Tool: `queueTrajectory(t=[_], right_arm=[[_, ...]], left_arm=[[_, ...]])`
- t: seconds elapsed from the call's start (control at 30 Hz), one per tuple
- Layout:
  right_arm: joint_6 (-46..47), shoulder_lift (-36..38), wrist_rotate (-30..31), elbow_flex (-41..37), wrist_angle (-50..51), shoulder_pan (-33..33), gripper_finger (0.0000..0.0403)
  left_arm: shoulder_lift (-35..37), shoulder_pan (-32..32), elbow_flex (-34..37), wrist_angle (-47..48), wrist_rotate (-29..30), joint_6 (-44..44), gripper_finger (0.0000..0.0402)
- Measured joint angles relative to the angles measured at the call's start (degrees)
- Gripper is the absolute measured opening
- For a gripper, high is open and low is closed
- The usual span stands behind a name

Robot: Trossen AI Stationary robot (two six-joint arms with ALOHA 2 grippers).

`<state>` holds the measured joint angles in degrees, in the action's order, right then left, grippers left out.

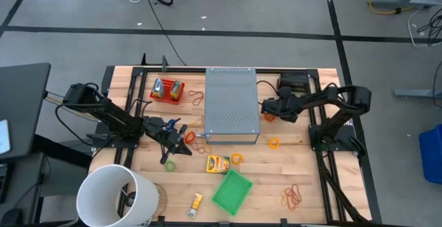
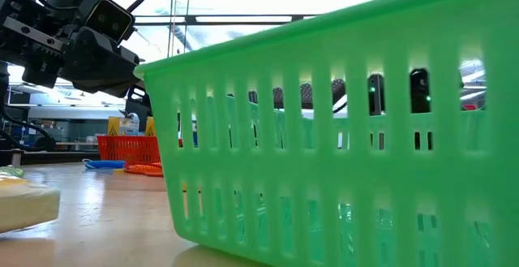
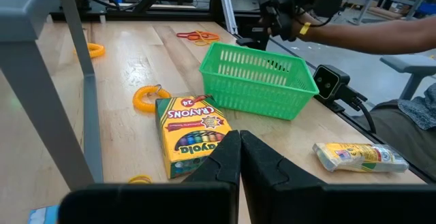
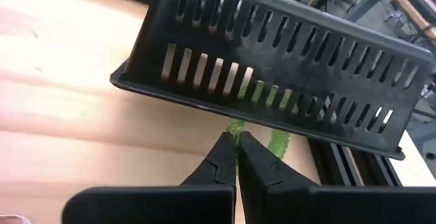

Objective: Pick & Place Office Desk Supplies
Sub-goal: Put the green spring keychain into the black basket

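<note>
We see the desk (image 1: 276,172) evenly and brightly lit from overhead in the high view, with only soft, short shadows beside the grey box (image 1: 232,106) and the white bucket (image 1: 114,196). At desk height the green basket (image 2: 340,129) fills our frame so near the lens that its slats go soft, and the bright ceiling lights and windows behind it wash out — the arm at upper left stands nearly in silhouette. In the right wrist view the wood looks blurred and pale with glare, while our left wrist view stays clear.
</note>
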<state>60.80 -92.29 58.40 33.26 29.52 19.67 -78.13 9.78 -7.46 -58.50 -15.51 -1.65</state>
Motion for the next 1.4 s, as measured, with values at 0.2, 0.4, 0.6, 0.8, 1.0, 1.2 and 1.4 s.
queueTrajectory(t=[0.2,0.4,0.6,0.8,1.0,1.2,1.4], right_arm=[[3.1,0.0,1.6,0.0,-0.2,-3.0,0.0000],[7.4,0.0,8.0,0.0,-0.2,-8.3,0.0000],[9.0,0.1,15.2,0.1,-0.3,-11.0,0.0000],[9.5,0.1,17.4,0.1,-0.6,-9.9,0.0000],[8.2,0.1,13.2,0.1,-1.5,-7.2,0.0000],[3.8,0.7,13.5,0.1,-6.5,-7.3,0.0000],[-4.8,2.2,13.7,0.1,-16.3,-5.5,0.0000]], left_arm=[[0.0,0.0,0.0,0.0,0.0,0.0,0.0008],[0.0,0.0,0.0,0.0,0.0,0.0,0.0008],[0.0,0.0,0.0,0.0,0.0,0.0,0.0008],[0.0,0.0,0.0,0.0,0.0,0.0,0.0008],[0.0,0.0,0.0,0.0,0.0,0.0,0.0008],[0.0,0.0,0.0,0.0,0.0,0.4,0.0008],[0.0,0.0,0.0,-0.1,-0.1,0.5,0.0008]])
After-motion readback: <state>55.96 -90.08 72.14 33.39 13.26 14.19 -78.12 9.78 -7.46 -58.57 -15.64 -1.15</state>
